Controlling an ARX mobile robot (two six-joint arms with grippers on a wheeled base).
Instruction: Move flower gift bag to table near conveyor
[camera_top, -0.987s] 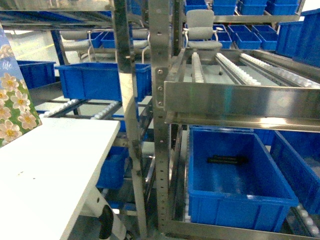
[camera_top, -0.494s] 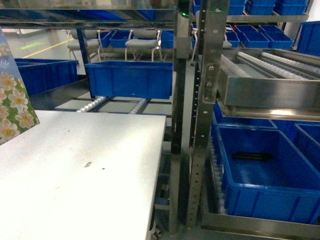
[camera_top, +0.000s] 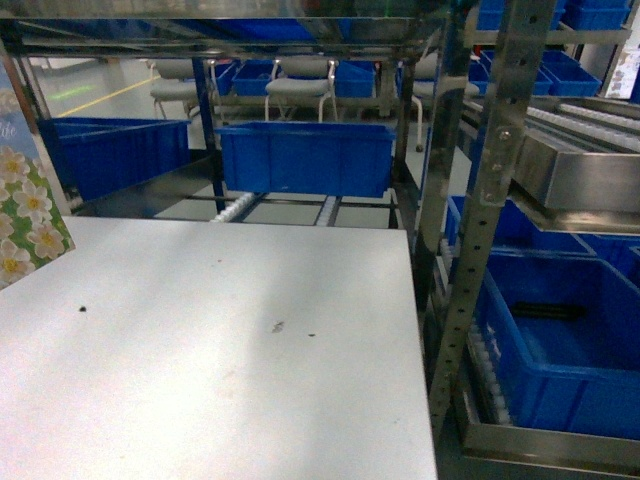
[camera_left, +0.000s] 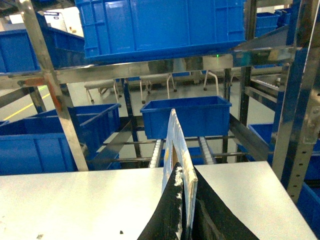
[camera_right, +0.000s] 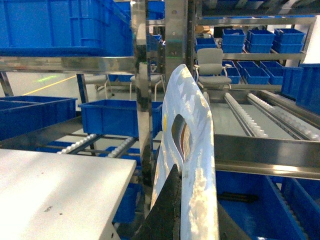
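The left gripper (camera_left: 184, 210) has its jaws pinched tight on the thin top edge of the flower gift bag (camera_left: 177, 150). The right gripper (camera_right: 187, 210) has its jaws pinched on the bag's top edge too. The bag hangs above the left side of the white counter (camera_top: 220, 340). Behind the counter are the conveyor (camera_top: 280, 208) rollers and a blue bin (camera_top: 305, 157).
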